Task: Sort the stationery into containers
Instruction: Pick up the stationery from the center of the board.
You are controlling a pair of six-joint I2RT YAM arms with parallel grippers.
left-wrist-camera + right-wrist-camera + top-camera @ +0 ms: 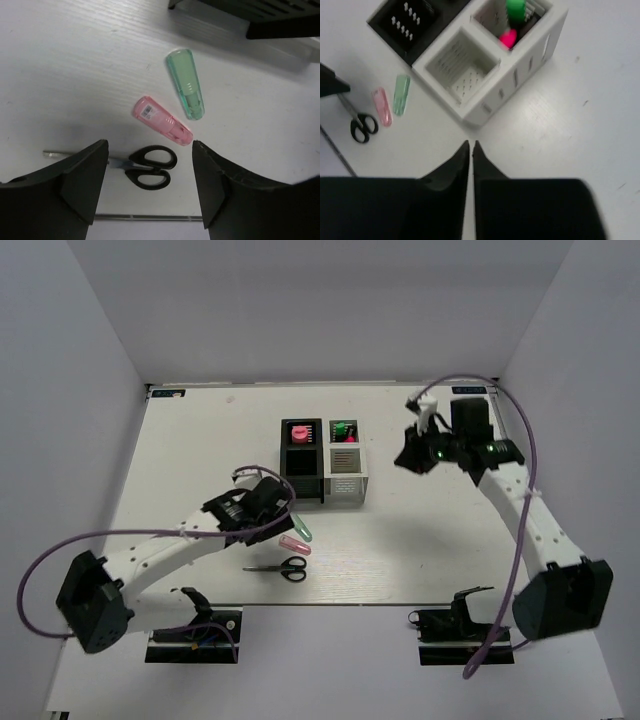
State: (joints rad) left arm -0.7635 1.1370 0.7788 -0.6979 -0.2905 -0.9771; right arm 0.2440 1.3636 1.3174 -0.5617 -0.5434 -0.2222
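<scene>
A pale green capsule piece point(186, 84) and a pink capsule piece point(162, 120) lie side by side on the table. The black-handled scissors point(150, 166) lie just nearer than them. My left gripper point(149, 144) hangs open above these with nothing between its fingers. The containers point(322, 460) stand mid-table, two black on the left and two white point(485, 107) on the right. The back black one holds a pink tube point(299, 433). The back white one holds highlighters with green point(516, 7) and pink point(508, 37) caps. My right gripper point(471, 144) is shut and empty, right of the containers.
The table's near edge point(150, 217) runs just in front of the scissors. The front white box point(462, 70) and front black box point(302, 483) show no contents. Purple cables loop off both arms.
</scene>
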